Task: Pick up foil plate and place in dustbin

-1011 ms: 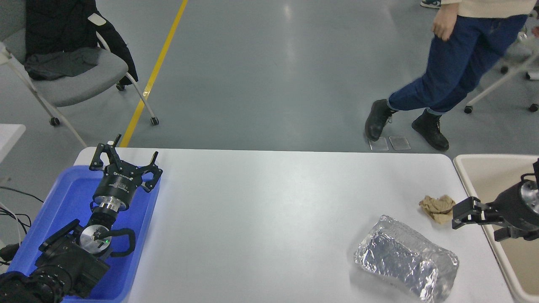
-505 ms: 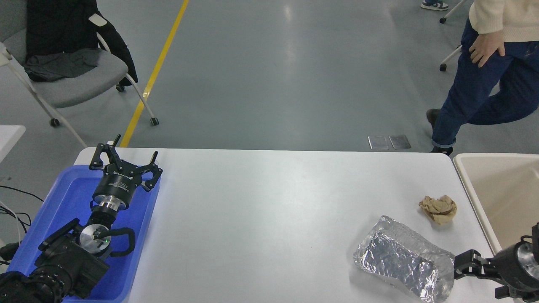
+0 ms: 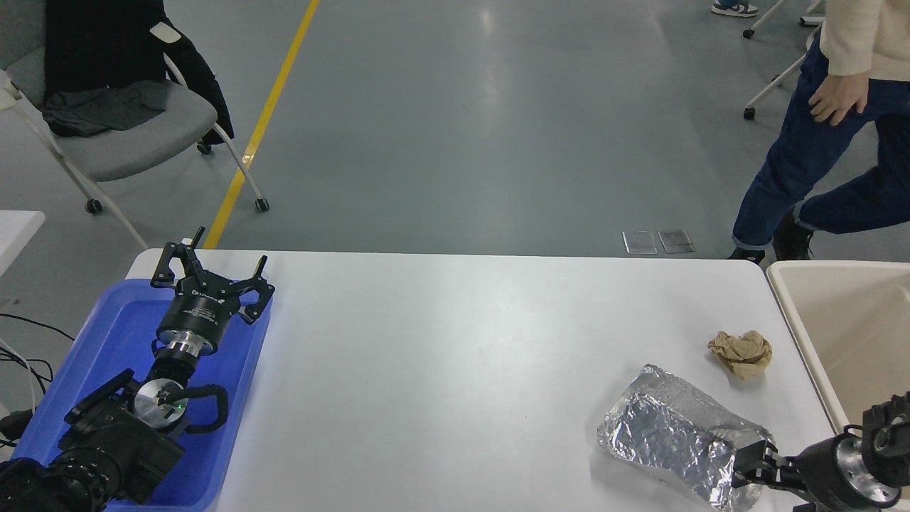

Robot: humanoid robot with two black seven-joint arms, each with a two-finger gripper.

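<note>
At the far left the left gripper (image 3: pixel 212 274) is parked over the blue tray (image 3: pixel 117 334), its fingers spread and holding nothing; the middle of the white table (image 3: pixel 441 370) lies bare, broad room for any sweep; further right the foil plate (image 3: pixel 679 435) sits flat on the table near the front right corner, crinkled and shiny, with a crumpled paper ball (image 3: pixel 741 353) apart from it on the far side; the right gripper (image 3: pixel 755 466) comes in low from the lower right and meets the plate's near right rim, but whether its fingers have pinched the foil or only rest against it I cannot tell; the dustbin (image 3: pixel 793 313) stands just beyond the table's right edge, close to the plate; the likely trouble is that thin foil crumples or tears under a pinch on one corner, so the plate could slip out on lifting, or a shallow push could skid it towards the front edge and off the table; the way to the bin is short, though the plate must clear the thick rim; a person (image 3: pixel 832 142) stands beyond the far right corner, clear of the path
</note>
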